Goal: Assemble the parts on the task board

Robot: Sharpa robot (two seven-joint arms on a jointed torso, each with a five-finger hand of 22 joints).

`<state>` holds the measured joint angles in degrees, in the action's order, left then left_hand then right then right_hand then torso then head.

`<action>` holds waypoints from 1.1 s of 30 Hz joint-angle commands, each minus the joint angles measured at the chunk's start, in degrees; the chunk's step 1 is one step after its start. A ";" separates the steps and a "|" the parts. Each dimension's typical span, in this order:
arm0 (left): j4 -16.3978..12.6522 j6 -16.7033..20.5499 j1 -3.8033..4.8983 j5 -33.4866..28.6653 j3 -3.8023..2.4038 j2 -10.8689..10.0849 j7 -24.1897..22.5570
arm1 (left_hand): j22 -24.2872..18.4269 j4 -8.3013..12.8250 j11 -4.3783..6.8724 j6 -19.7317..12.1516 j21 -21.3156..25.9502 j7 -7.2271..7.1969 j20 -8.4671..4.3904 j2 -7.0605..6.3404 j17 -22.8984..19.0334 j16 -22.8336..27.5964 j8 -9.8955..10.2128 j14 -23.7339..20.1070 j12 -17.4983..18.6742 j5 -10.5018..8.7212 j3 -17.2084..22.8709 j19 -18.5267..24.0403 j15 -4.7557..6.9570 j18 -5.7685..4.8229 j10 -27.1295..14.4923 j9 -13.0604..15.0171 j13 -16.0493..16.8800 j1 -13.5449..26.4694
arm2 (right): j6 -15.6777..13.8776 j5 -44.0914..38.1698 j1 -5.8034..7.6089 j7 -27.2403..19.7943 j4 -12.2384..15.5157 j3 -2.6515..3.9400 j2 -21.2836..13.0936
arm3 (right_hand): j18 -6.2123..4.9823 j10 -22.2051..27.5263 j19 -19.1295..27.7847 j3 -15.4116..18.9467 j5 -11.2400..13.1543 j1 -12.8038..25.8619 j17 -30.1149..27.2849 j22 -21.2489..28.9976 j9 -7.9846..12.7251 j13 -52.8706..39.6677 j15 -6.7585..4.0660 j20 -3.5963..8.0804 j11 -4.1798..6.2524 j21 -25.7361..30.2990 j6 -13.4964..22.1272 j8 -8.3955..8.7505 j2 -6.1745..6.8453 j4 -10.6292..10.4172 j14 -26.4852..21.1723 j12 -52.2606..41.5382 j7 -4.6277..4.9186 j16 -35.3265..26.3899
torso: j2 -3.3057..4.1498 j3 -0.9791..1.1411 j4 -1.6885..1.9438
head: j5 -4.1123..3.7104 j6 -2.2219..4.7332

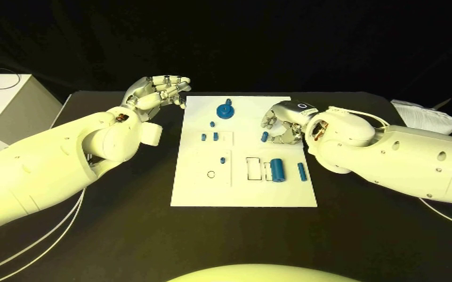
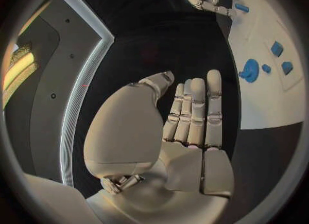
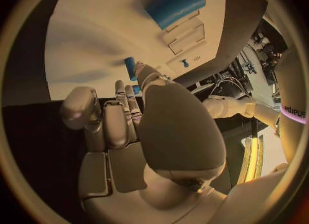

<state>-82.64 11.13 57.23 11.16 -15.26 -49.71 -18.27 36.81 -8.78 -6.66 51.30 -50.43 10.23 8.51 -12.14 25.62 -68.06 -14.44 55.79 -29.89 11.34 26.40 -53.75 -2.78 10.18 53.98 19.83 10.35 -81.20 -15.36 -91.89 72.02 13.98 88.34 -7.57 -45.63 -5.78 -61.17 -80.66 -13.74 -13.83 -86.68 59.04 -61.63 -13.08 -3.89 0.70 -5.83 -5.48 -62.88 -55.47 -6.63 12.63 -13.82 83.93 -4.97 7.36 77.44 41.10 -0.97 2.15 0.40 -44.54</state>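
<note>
— Where's the left hand [image 1: 158,91] just now?

— Off the task board [image 1: 193,190], hanging over the dark worktop [image 1: 113,230] beside the board's far left corner. Its fingers [image 2: 196,110] lie straight and side by side, the thumb apart, and there's nothing in it. It touches nothing that I can see.

— And the right hand [image 1: 283,125]?

— Over the board, near its right edge, in the far half. The fingers are curled down toward a small blue part [image 1: 264,137] that stands just under them. From the wrist camera the fingertips [image 3: 138,70] reach a blue piece, but whether they actually pinch it or only touch it I cannot tell.

— What else is on the board?

— A round blue part with a knob [image 1: 225,109] near the far edge, about the middle. A pair of small blue pieces [image 1: 210,136] left of centre, and a tiny one [image 1: 222,160] nearer us. Toward the near right sits a blue cylinder [image 1: 279,170] next to a rectangular outline [image 1: 253,168], and a slim blue pin [image 1: 302,170] lies just beside the right edge. A small circle is marked near the left side.
</note>
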 commanded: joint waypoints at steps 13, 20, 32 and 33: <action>-0.27 -0.78 0.00 -0.31 -0.03 -0.16 -0.28 | -0.12 0.06 -0.23 0.09 0.35 0.41 -0.03 -0.13 -0.07 0.26 -0.34 0.23 0.30 0.31 -0.44 -0.45 -0.23 0.37 0.23 -0.09 -0.09 -0.64 | 2.18 -1.14 -0.91 -0.64 -1.23 -0.12 1.82 | 0.09 -5.11 -1.08 -8.29 0.20 -1.38 0.89 -2.42 -0.17 0.13 -0.92 0.48 0.71 -1.99 -4.55 -2.03 0.73 -2.12 0.60 -0.31 0.69 0.93 | -0.06 -0.05 -0.07 | 0.13 -0.52; -0.28 -0.80 0.00 -0.31 -0.03 -0.20 -0.22 | -0.15 0.01 -0.22 0.10 0.39 0.41 -0.04 -0.07 -0.06 0.29 -0.36 0.24 0.33 0.31 -0.48 -0.48 -0.23 0.37 0.27 -0.09 -0.11 -0.65 | 1.71 -1.73 -1.10 -0.42 -1.30 -0.15 2.10 | 0.10 -5.94 -1.05 -12.40 2.16 -0.97 0.86 -2.73 -0.59 0.16 -1.00 0.55 0.79 -2.05 -5.70 -2.75 1.04 -1.68 0.58 0.55 0.54 1.07 | -0.10 -0.02 -0.08 | 0.11 -0.61; -0.28 -0.76 0.00 -0.31 -0.03 -0.21 -0.13 | -0.15 0.01 -0.22 0.10 0.39 0.41 -0.04 -0.07 -0.06 0.29 -0.36 0.24 0.33 0.31 -0.48 -0.48 -0.23 0.37 0.27 -0.09 -0.11 -0.65 | -3.76 -2.95 -1.57 0.27 -0.71 -0.16 2.02 | 0.50 -11.10 -1.65 -20.31 3.71 0.31 0.76 -5.26 -3.87 -0.22 -2.01 1.42 2.01 -4.06 -8.31 -6.39 -1.53 3.23 0.64 0.76 -0.27 1.25 | -0.14 -0.06 -0.06 | 0.04 -0.75; -0.27 -0.76 0.00 -0.31 -0.03 -0.19 -0.13 | -0.15 0.01 -0.22 0.10 0.39 0.41 -0.04 -0.07 -0.06 0.29 -0.36 0.24 0.33 0.31 -0.48 -0.48 -0.23 0.37 0.27 -0.09 -0.11 -0.65 | -4.25 -2.99 -1.59 0.34 -0.58 -0.16 1.94 | 0.51 -11.27 -1.67 -20.59 3.47 0.49 0.76 -5.37 -4.06 -0.22 -2.02 1.46 2.05 -4.14 -8.29 -6.53 -1.48 3.52 0.64 0.81 -0.27 1.26 | -0.14 -0.05 -0.05 | 0.06 -0.73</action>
<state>-82.78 11.13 57.22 11.14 -15.26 -49.99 -18.15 36.75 -8.62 -6.66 51.30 -50.43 10.23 8.51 -12.15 25.62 -68.06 -14.44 55.79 -29.90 11.34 26.25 -53.75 -2.78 10.19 53.97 19.83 10.30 -81.20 -16.91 -93.70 70.52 14.29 87.42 -7.70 -43.68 -5.76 -69.80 -82.27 -33.98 -9.78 -86.75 59.84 -66.98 -15.39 -3.70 -0.96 -4.62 -5.77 -66.79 -63.58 -12.98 12.12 -10.22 83.93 -4.00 7.09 78.45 40.97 -1.00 2.08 0.43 -45.27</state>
